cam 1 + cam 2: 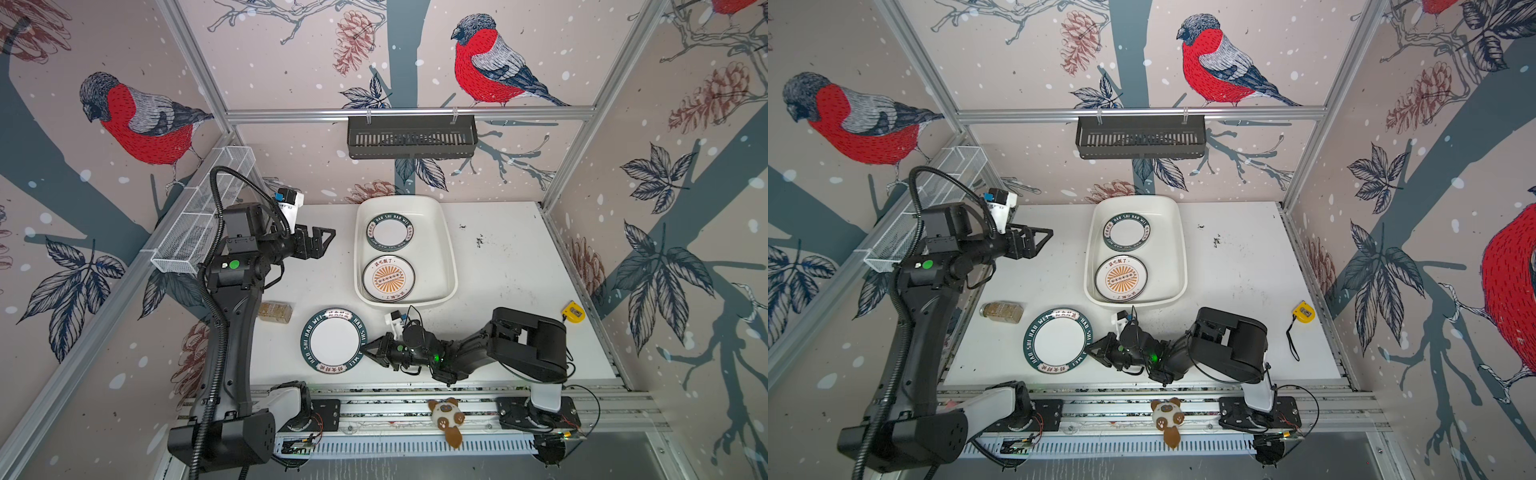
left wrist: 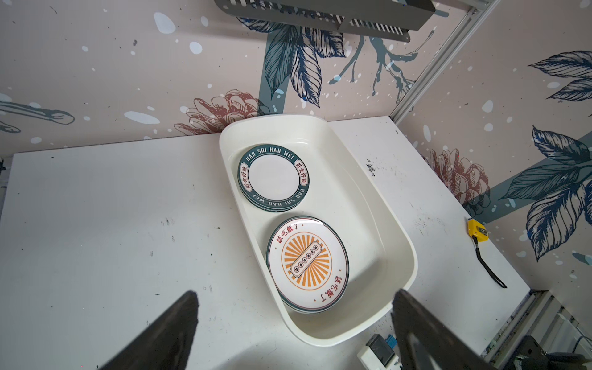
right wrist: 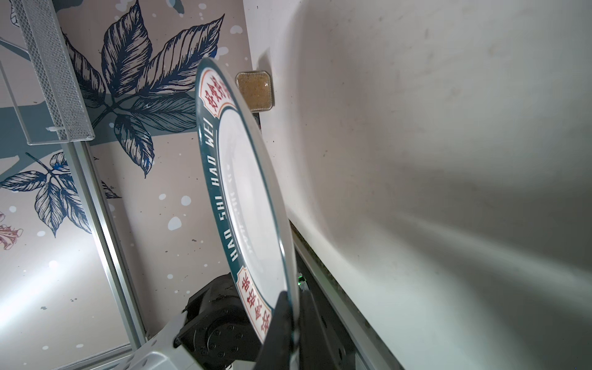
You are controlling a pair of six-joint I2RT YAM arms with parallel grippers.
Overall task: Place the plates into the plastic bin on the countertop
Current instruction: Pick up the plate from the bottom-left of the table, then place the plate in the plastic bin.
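Right end effector [image 1: 368, 347] is clamped on the rim of the last loose plate [image 1: 334, 340], the green-lettered one at the front of the table [image 1: 519, 291], just short of the plastic bin [image 1: 432, 245]. The right wrist view shows the rim edge-on between the fingers, with the plate angled off the table, but I can't tell if its far edge is touching down. It's a thin pinch on one edge with the whole plate hanging off it, so I'd go slow and avoid any wrist flicks. Get it up high enough to clear the bin's near rim first, then carry it across. Inside the bin there's an orange sunburst stack [image 1: 388, 278] nearest and a green-rimmed stack [image 1: 390, 232] behind it (the matching one, if you care about neatness). Lower until it's nearly flat on a stack before letting go, since dropping it could make it skate. Left end effector [image 1: 326, 245] is spread wide and empty beside the bin, so watch for it.
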